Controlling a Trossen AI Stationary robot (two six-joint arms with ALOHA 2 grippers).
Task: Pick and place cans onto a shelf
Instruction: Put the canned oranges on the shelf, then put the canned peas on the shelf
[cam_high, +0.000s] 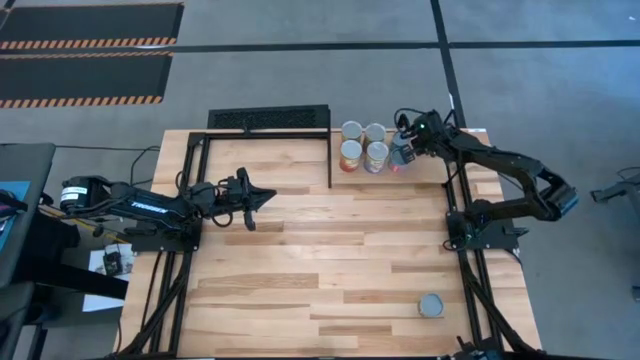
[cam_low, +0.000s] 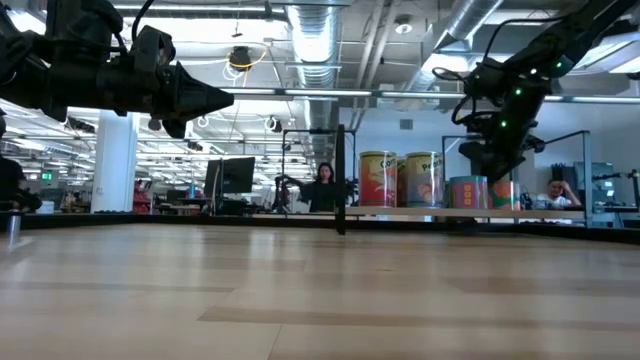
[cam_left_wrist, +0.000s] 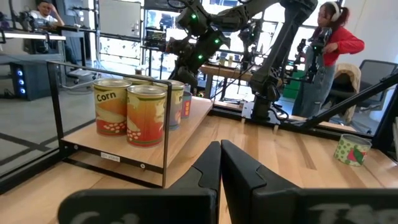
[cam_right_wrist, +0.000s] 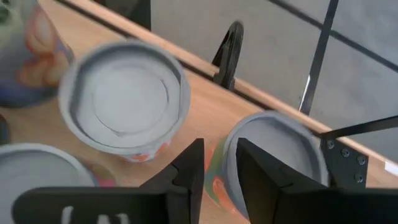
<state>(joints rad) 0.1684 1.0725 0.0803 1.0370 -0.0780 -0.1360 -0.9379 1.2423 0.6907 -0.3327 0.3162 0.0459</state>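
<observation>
On the shelf (cam_high: 430, 172), cans (cam_high: 363, 146) upright, lids skyward.

Shelf cans (cam_left_wrist: 145, 114): orange-red and yellow labels, one reading "Corn", silver lids. Lone can (cam_left_wrist: 352, 150): green with red. Tabletop (cam_high: 320, 260): pale wood planks; shelf frame (cam_high: 268, 119) black.
</observation>
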